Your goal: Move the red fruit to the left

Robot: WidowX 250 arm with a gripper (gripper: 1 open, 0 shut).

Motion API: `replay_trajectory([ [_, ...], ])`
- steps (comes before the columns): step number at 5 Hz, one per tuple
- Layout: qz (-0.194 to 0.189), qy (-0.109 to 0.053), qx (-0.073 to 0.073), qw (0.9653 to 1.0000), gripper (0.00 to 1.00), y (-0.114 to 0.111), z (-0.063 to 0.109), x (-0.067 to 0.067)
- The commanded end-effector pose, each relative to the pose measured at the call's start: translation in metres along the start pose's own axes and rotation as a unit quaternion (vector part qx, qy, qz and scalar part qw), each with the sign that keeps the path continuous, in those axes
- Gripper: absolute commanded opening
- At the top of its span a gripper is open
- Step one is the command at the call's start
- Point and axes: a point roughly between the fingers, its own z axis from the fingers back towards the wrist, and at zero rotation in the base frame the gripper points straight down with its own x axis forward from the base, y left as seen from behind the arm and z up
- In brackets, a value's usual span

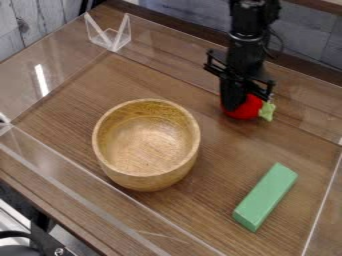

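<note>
The black end effector (242,97) is closed against the small round red toy fruit (243,106) on the wooden bench (160,85). A clean move likely needs a lift clear before carrying left, past the round wooden bowl (147,143).

The arm (250,30) is black, slim, ending in dark jaws.

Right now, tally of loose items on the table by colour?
Red: 1, small round red toy fruit, black gripper shut beside it
Green: 1, green rectangular block
Wood: 1, round wooden bowl
Total: 3
</note>
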Motion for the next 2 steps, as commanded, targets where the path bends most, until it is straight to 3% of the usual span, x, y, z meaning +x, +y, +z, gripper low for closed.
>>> replay_trajectory([
  [1,-0.013,-0.020,0.002,0.9997,1.00,0.0057,0.0111,0.0140],
  [2,-0.026,-0.018,0.000,0.9995,1.00,0.0042,0.0087,0.0212],
])
